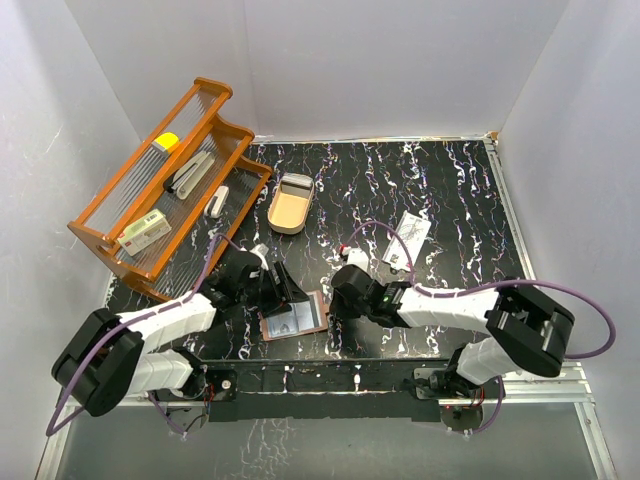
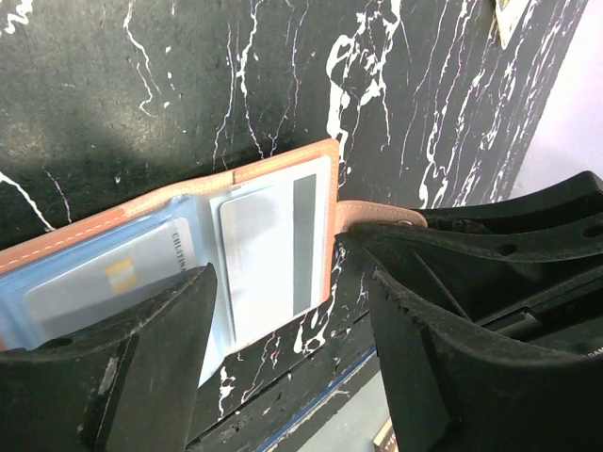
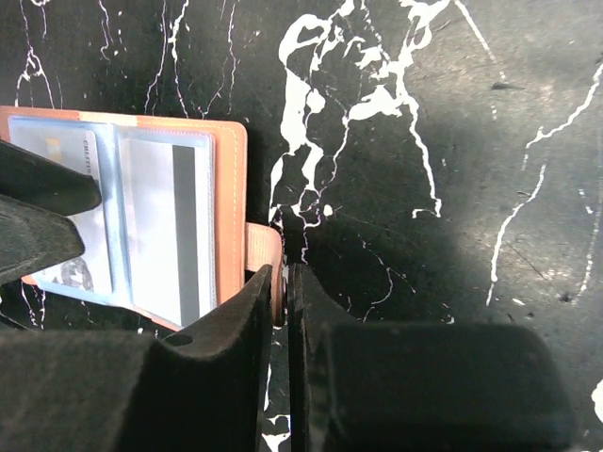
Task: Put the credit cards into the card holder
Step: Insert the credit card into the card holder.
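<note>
right hand (image 3: 281,282) pinching card holder (image 3: 231,188) strap | left hand (image 2: 292,282) half-hides it

Black marbled table (image 1: 450,190), white veins. Upper left: orange rack (image 1: 165,180). Upper centre: tan tray (image 1: 290,203). Right of centre: white card (image 1: 410,235), flat. Lower centre, near front edge: card holder (image 1: 295,320), lying open, cards in pockets.

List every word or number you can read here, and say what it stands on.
None can be read for certain.
Blue card in the holder: a short word beside its chip, too blurred to read.
White card: print too small.
Cream box: green print too small.
</note>
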Tool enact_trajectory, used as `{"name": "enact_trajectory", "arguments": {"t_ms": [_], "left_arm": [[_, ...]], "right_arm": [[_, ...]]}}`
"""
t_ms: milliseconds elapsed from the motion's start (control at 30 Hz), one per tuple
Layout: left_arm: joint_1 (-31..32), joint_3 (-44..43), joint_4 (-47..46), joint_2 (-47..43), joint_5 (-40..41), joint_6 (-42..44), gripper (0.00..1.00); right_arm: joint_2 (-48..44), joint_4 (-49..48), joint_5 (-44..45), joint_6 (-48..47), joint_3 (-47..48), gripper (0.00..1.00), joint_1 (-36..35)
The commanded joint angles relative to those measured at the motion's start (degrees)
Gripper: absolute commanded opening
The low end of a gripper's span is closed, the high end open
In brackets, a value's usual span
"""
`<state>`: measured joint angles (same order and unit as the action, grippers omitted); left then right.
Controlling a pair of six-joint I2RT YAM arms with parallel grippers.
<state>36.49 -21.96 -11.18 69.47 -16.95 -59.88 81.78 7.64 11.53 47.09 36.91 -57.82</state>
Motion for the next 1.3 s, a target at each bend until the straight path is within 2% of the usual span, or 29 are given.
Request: {"name": "enact_trajectory", "arguments": {"t_ms": [0, 267, 467, 567, 767, 1000, 1267], "left_arm": [[-0.01, -4.08, 8.36, -2.55, 1.92, 4.89, 0.64], [-0.02, -5.03, 17.52, -6.89, 7.38, 7.93, 0.66], [-0.14, -4.00, 20.13, -9.76, 8.55, 8.86, 0.67], [-0.91, -2.92, 18.82, -10.17, 6.48, 8.18, 0.67], [-5.37, -0.96, 14.63, -10.01, -0.92, 6.89, 0.68], [-11.70, 2.51, 12.63, -14.07, -6.69, 6.03, 0.68], [-12.54, 4.35, 9.93, -14.71, -8.27, 5.35, 0.69]], "right_arm": [[-2.93, 0.69, 3.99, 0.81, -0.96, 0.09, -0.19], [-6.51, 2.93, 6.03, 1.06, -1.20, 0.06, -0.17], [-8.69, 4.99, 5.48, 0.51, 0.82, 0.25, -0.18], [-9.96, 4.75, 3.17, -0.20, 2.54, 0.28, -0.19], [-10.80, 0.19, 0.24, -2.20, 4.32, 0.29, -0.14], [-6.28, -3.02, -6.08, -2.52, 7.77, 0.29, -0.35], [-0.58, -6.02, -10.03, -2.70, 9.56, 0.28, -0.54]]}}
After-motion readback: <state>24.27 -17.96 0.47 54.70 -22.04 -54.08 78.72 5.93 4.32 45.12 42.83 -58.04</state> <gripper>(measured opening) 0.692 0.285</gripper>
